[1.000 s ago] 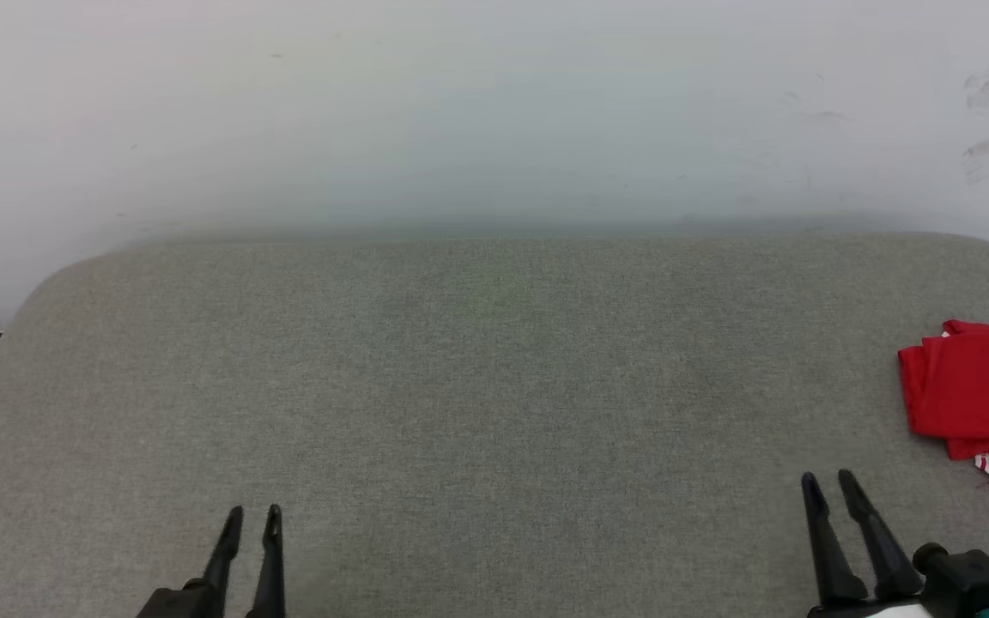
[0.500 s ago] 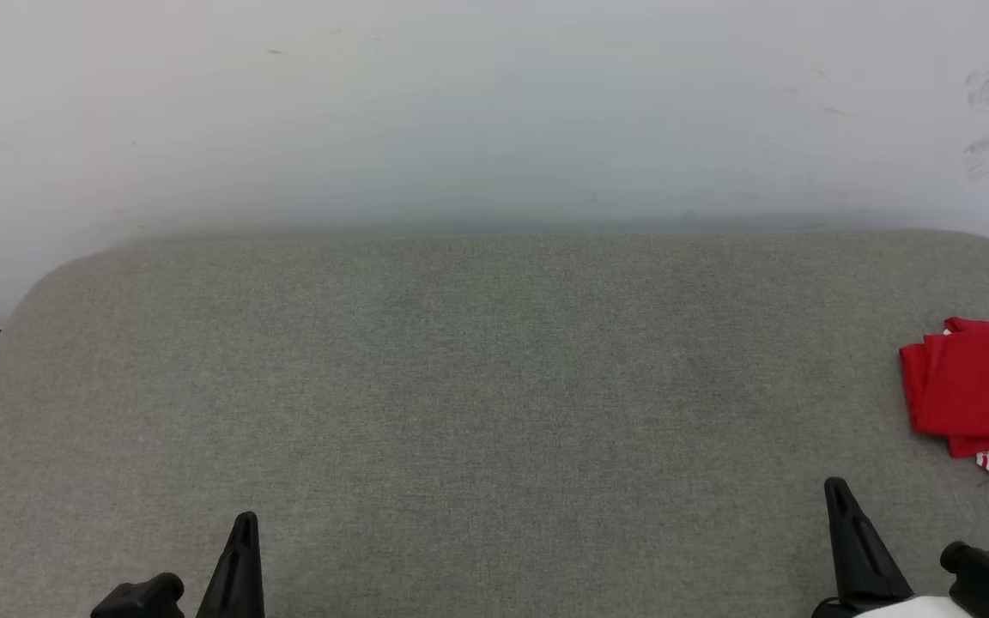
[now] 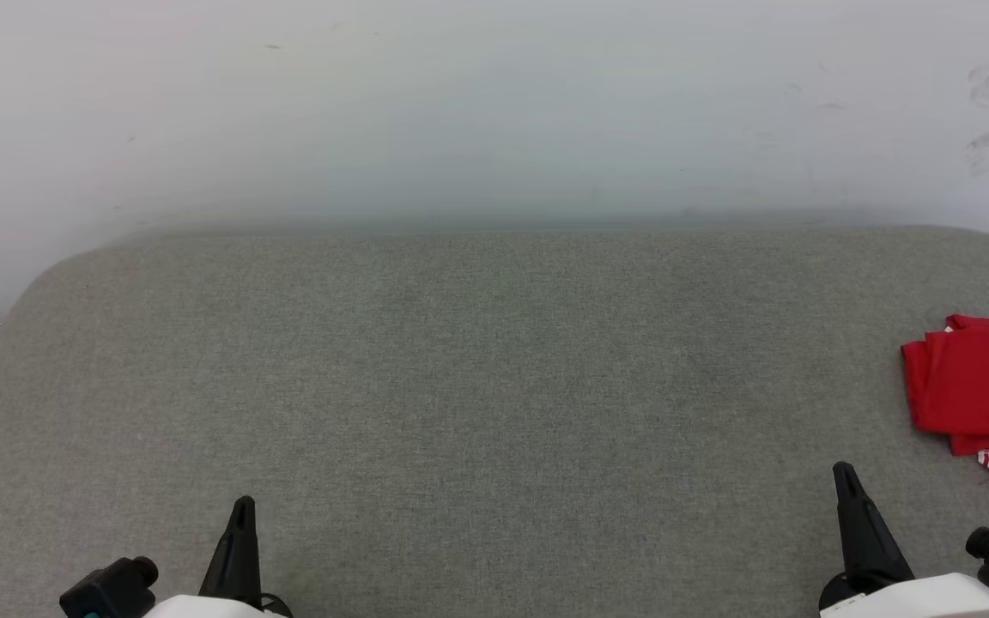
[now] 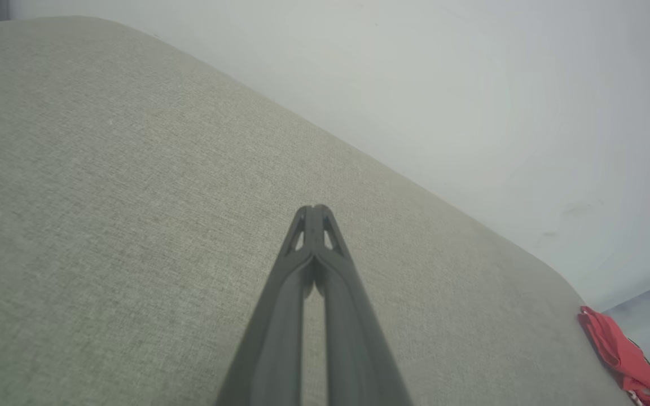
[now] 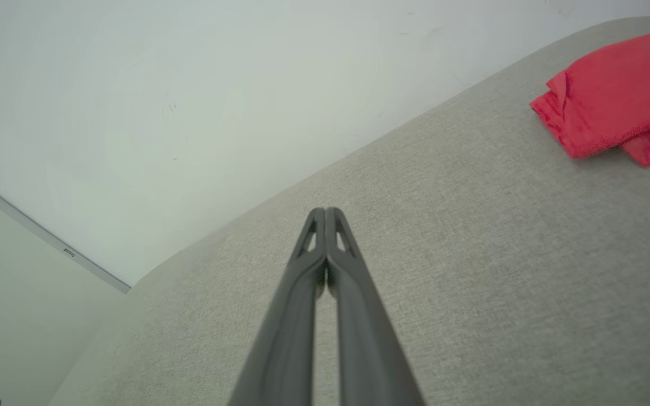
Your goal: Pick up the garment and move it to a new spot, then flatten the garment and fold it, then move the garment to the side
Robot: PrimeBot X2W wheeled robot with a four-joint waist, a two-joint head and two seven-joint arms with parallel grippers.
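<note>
A: Where lies the garment?
B: At the worktop's right edge, forward and right of the right pincer, the nearer one.
A: And the pincers?
B: Both closed, empty; the left pincer is well apart.

garment folded, far right | left gripper jaws together | right gripper jaws together

Readable text: none is being shown in any view.
Garment: plain red folds with a small red-and-white striped edge are being shown, up and to the right of the right gripper's jaws in the head view; no lettering or number is being made out on them.
</note>
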